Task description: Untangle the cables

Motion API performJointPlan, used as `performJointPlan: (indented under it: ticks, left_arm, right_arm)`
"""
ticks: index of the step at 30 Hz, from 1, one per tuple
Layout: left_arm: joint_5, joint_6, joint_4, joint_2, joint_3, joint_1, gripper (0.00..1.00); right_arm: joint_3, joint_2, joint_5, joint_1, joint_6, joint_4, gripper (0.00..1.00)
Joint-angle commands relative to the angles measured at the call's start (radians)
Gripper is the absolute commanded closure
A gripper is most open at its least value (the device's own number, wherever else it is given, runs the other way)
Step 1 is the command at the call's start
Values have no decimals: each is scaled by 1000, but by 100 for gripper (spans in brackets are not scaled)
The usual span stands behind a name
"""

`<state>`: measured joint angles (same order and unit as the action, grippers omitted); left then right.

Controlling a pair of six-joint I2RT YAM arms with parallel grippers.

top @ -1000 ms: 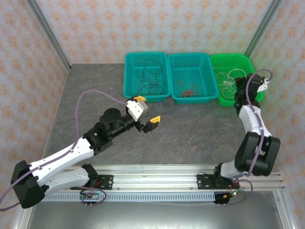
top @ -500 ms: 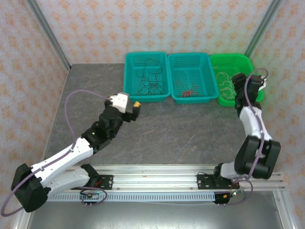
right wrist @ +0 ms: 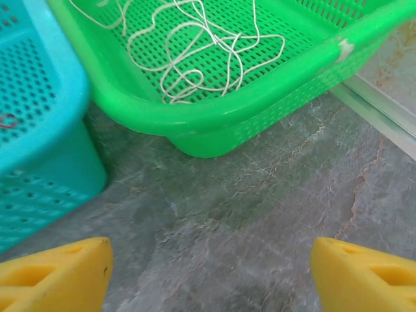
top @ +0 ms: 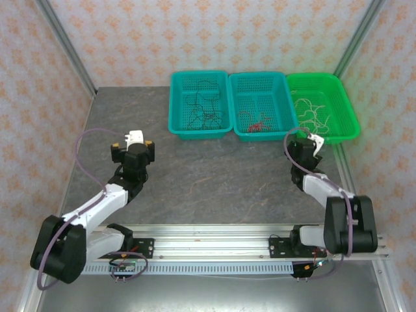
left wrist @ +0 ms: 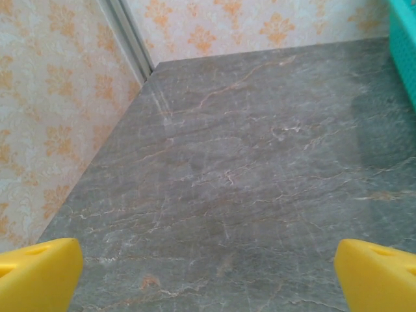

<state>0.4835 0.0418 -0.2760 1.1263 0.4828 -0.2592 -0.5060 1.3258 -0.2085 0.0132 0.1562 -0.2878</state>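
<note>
Grey stone-look table (top: 214, 175), orange-patterned walls. Left gripper (left wrist: 208, 276): yellow fingertips (left wrist: 39, 273) spread wide, holding nothing, bare tabletop between them, a metal corner post (left wrist: 127, 32) ahead. Right gripper (right wrist: 208, 276) also gapes wide and holds nothing; it is low over the table, just in front of the green basket (right wrist: 214, 110). That basket's near wall stands between the jaws and the white cable (right wrist: 195, 52), which lies looped inside. The middle teal basket (top: 257, 76) holds the red cable (top: 259, 122); the left teal basket (top: 198, 75) holds the black cable (top: 201, 110). All three baskets sit side by side at the far edge. Lavender arm cables (top: 81, 146) loop beside each arm.
</note>
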Motion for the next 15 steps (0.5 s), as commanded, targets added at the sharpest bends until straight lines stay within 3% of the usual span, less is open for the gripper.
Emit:
performJointPlan:
  ticks: [1,3,4,6,10,12,13,14,15]
  left_arm:
    - [-70,31,-150,56,-17,48,0]
    - [-145,32,-216,113,-28,83,0]
    - [-157,29,-254,142,-32,94,0]
    - [-209,7,-343,211,-49,120,0]
    - [-284,-11,-538,379,-85,164,0]
    - [-328,-41,-450,367,-53,199,0]
    - [-334,-37,-506,379,-69,202,0]
    - [-332,-42,-462,368,-59,202,0]
    - [-333,-39,-491,375,-64,203,0]
  right_arm:
    - [13,69,-109,18,-101,-264,13]
    - [47,128,-99,20,-102,-367,1]
    - [85,158,-93,27,-132,-490,1]
    - [78,128,-56,33,-135,-418,1]
    - [173,240,19,31,-178,-736,1]
    - [104,178,17,30,-153,-485,1]
    - [117,202,22,30,-167,-560,1]
    - [140,226,4,33,-170,-642,1]
    - [129,199,-16,34,-153,-568,1]
